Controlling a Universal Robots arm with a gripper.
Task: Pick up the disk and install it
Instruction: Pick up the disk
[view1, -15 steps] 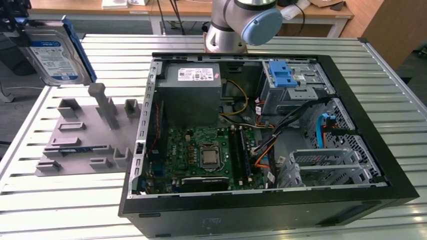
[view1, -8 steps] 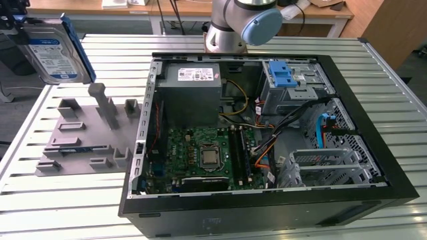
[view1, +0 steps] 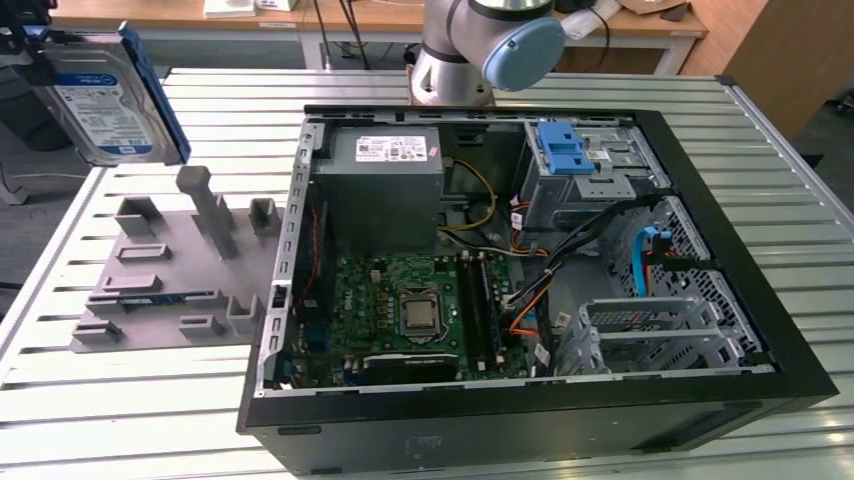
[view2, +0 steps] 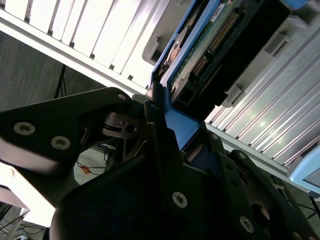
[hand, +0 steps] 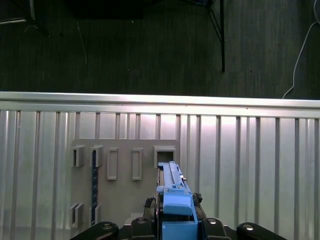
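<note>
High at the exterior view's left, the gripper hangs above the far-left corner region of the slatted metal table, with the first wrist view looking straight down past it to the table. Its black fingers are clamped tight on the blue carrier frame of the disk, so the claw is narrow and holding it.

The disk hangs from the claw by one end, lifted clear of everything. It stands nearly upright, with its white-and-blue label facing the exterior camera. In the second wrist view its green circuit-board side shows just beyond the fingertips. In the first wrist view it is seen edge-on, reaching away from the claw over the grey fixture.

One disk is in view. One grey fixture lies flat on the table below it, with several upright posts and slots. Just beside the fixture, toward the exterior view's right, lies one open black computer case. Inside are one green motherboard, one grey power-supply box and one metal drive cage with a blue latch.

Beyond the case, at the table's far edge, stands the base of the single arm. A wooden desk lies behind it.
</note>
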